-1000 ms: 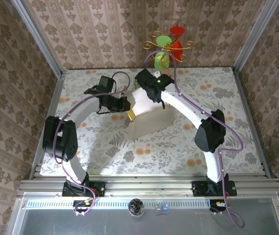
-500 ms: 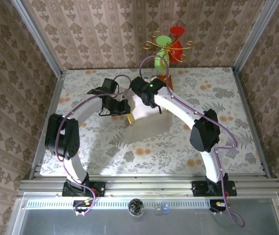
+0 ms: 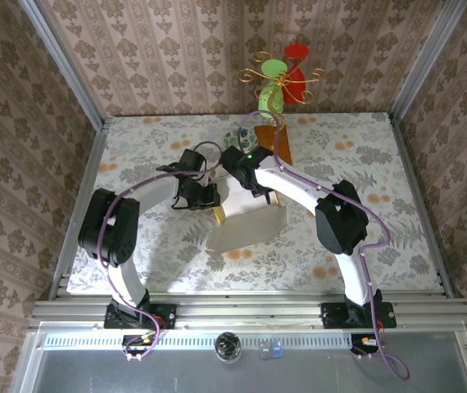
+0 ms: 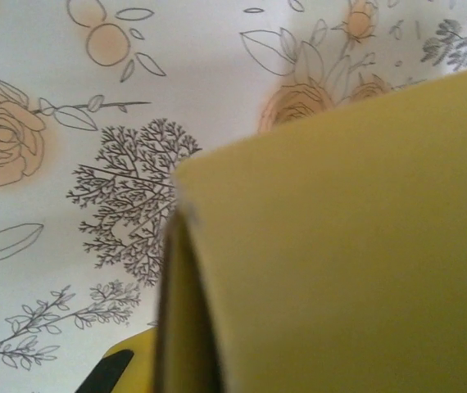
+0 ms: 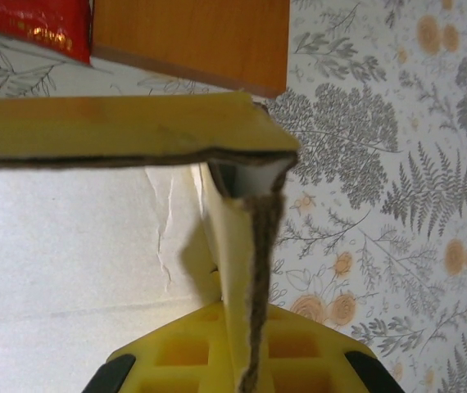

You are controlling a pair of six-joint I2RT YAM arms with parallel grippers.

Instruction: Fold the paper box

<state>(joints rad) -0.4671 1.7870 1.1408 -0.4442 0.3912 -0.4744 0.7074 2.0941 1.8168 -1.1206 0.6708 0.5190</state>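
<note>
Paper box [image 3: 250, 225]: is sitting near the middle of the bench [image 3: 364, 164], between the two arms, partly folded, with its white inner side facing up and one panel sloping down towards the near edge; a yellow flap is showing at its left edge.
Left pincer [image 3: 211, 199]: is reaching in from the left and meeting the yellow flap at the box's left edge; in the left wrist view the yellow cardboard is looming close to the lens, its folded edge running down into the space between the fingers, and the pincer is easing slightly open on the paper box.
Right pincer [image 3: 260, 190]: is coming down on the right side of the box; in the right wrist view a thin upright wall of cardboard is running straight into the gap between the fingers, and the pincer is closing tight on that wall of the paper box.
Folded corner: in the right wrist view a yellow panel is lying across the top of the upright wall, the two meeting at a corner, with the white inner face spreading out to the left.
Orange-brown board [image 3: 271, 141]: is lying on the bench just beyond the box.
Red packet [image 5: 29, 24]: is lying just beside the board, at its left in the right wrist view.
Green and red ornament [image 3: 281, 78]: is standing at the back of the bench, against the patterned wall.
</note>
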